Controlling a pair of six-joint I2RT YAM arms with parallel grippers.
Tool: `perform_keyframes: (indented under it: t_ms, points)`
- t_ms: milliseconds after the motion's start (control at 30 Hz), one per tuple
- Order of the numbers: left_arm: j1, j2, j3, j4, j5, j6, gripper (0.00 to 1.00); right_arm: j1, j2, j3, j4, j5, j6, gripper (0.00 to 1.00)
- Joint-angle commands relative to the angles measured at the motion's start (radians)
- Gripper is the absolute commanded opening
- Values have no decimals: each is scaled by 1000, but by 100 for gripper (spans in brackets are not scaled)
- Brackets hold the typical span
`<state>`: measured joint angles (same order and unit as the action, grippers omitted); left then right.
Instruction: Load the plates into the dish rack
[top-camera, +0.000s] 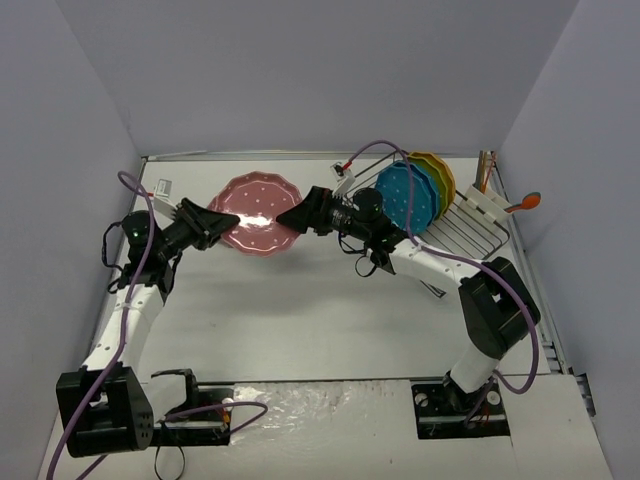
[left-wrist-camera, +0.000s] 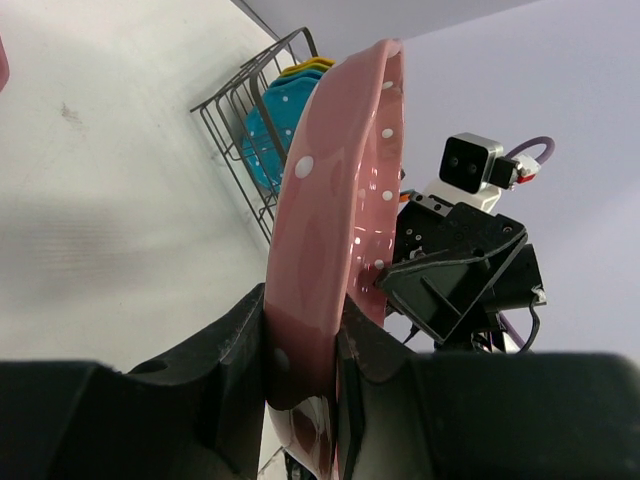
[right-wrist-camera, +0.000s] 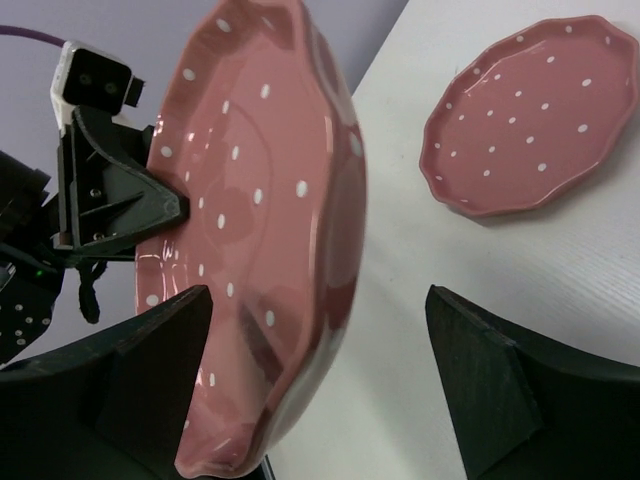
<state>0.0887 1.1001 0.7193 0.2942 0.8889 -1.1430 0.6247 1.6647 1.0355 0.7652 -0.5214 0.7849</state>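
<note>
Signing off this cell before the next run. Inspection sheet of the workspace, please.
Surface: white table, no spills seen.
Job's things: held pink plate up on edge between the arms; second pink plate flat on the table; dish rack at right with blue, green and yellow plates standing in it.
Clutter: orange-tipped utensil at the rack's far side, kind unclear.
Grippers: left gripper shut on the held pink plate's rim; right gripper open, fingers either side of the opposite rim.
Cables: purple cables loop over both arms.
Surroundings: plain grey walls on three sides.
</note>
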Motion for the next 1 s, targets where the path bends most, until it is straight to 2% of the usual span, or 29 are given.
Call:
perform_keyframes:
  t_ms: [0, 100, 200, 267, 333, 400, 433, 467, 567, 733, 867, 967]
  points:
    - [-22, -30, 47, 210, 47, -61, 0, 8, -14, 38, 180, -64, 29, 68]
    - [-26, -24, 40, 222, 47, -60, 0, 7, -16, 24, 213, -72, 40, 50]
    - [-30, -19, 35, 227, 48, -55, 0, 7, -18, 14, 218, -78, 37, 24]
    - [-35, -16, 35, 213, 52, -38, 0, 5, -25, 7, 221, -77, 32, 3]
    - [-36, -10, 40, 172, 56, 2, 3, 0, -37, 0, 221, -75, 25, 0]
    - [-38, -4, 52, 120, 55, 49, 10, -8, -51, 0, 213, -81, 6, 0]
    - [-40, -1, 57, 91, 50, 74, 16, -13, -63, 0, 203, -81, -7, 0]
    - [-40, 2, 61, 38, 42, 118, 28, -23, -85, 1, 185, -81, -23, 0]
    - [-37, 14, 76, -77, 12, 211, 53, -47, -146, 13, 103, -69, -103, 0]
    - [-36, 20, 110, -238, -60, 322, 85, -100, -247, 47, -123, -1, -286, 0]
    - [-28, 1, 161, -416, -161, 427, 96, -172, -322, 80, -271, 41, -428, 0]
    - [-24, -6, 234, -645, -326, 570, 97, -200, -356, 142, -422, 132, -606, 0]
